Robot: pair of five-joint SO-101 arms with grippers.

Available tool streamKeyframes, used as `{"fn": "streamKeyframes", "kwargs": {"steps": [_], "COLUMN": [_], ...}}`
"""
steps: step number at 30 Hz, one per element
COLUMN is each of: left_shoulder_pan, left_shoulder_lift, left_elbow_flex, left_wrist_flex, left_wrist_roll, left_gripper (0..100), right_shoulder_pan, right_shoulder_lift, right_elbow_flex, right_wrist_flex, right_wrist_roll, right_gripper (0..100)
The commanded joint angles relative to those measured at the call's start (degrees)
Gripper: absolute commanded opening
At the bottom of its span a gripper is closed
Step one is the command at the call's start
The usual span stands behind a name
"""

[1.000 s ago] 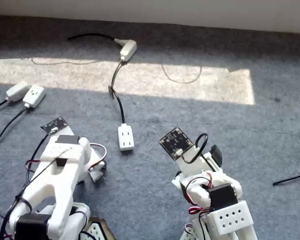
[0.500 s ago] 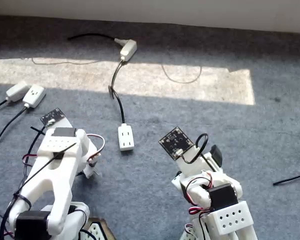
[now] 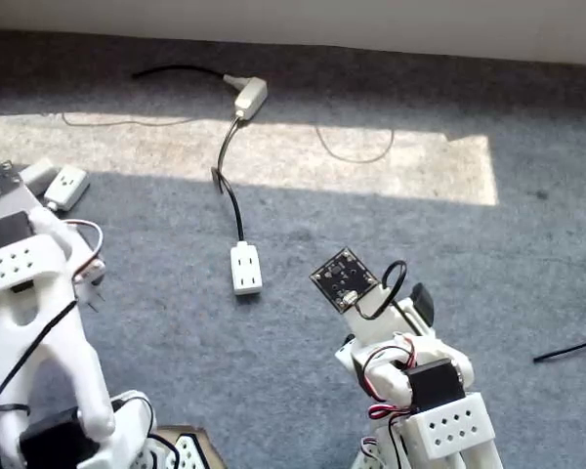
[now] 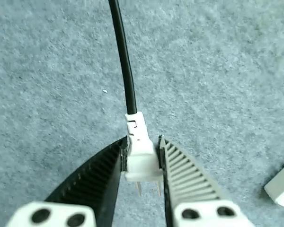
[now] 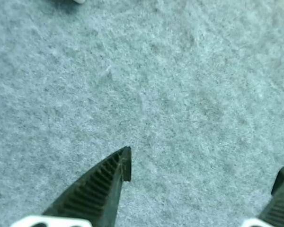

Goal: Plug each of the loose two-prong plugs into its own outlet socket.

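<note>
Now, the left arm (image 3: 39, 322) stood tall at the far left, left gripper (image 4: 143, 140) pinching the plug (image 4: 142, 158) above carpet (image 4: 227, 71) near a socket (image 3: 66, 187); right gripper (image 5: 206, 166) gaped wide, low.

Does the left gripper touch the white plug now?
Touching. In the left wrist view the left gripper has its two fingers pressed against both sides of the plug, with no gap.

Indoor room with a carpeted floor; whether home or office cannot be told. Grey short-pile carpet (image 3: 527, 293) is covering the whole working surface. A sunlit patch (image 3: 420, 166) is falling across it, and a pale wall base (image 3: 391, 20) is running just beyond that patch.
</note>
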Motion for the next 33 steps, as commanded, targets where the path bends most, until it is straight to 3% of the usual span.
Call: {"fn": "streamKeyframes", "kwargs": {"steps": [1, 4, 9, 15, 20, 27, 30, 33], "left_shoulder_pan": [-6.8, -11.3, -19.0, -27.9, -30.3, -28.4, -27.3, -27.3], "left_shoulder_lift": [6.0, 16.9, 37.2, 58.6, 71.7, 76.6, 75.4, 72.1], "left_elbow_flex": [-7.9, -15.9, -33.6, -52.4, -59.3, -64.6, -66.2, -66.2], "left_wrist_flex": [1.1, 2.5, 16.5, 21.0, 20.9, 21.4, 22.2, 22.2], "left_wrist_roll": [-9.5, -12.7, -15.4, -15.4, -15.6, -17.1, -24.7, -26.1], "left_gripper": [2, 2, 2, 2, 2, 5, 16, 26], "right_shoulder_pan": [-0.2, -0.1, 4.8, 9.3, 9.5, 13.1, 12.3, 11.8], "right_shoulder_lift": [-0.2, -0.2, 8.0, 39.5, 60.7, 64.0, 61.8, 60.4], "right_elbow_flex": [-0.7, -0.9, -7.1, -29.0, -40.0, -32.1, -25.1, -19.3], "right_wrist_flex": [-1.0, -2.2, -5.2, -5.1, -5.8, -18.9, -27.0, -34.7], "right_wrist_roll": [-3.5, -5.1, -6.4, -14.8, -17.1, -20.0, -23.4, -23.6], "right_gripper": [43.6, 43.6, 43.6, 43.6, 43.6, 43.6, 43.6, 43.6]}}
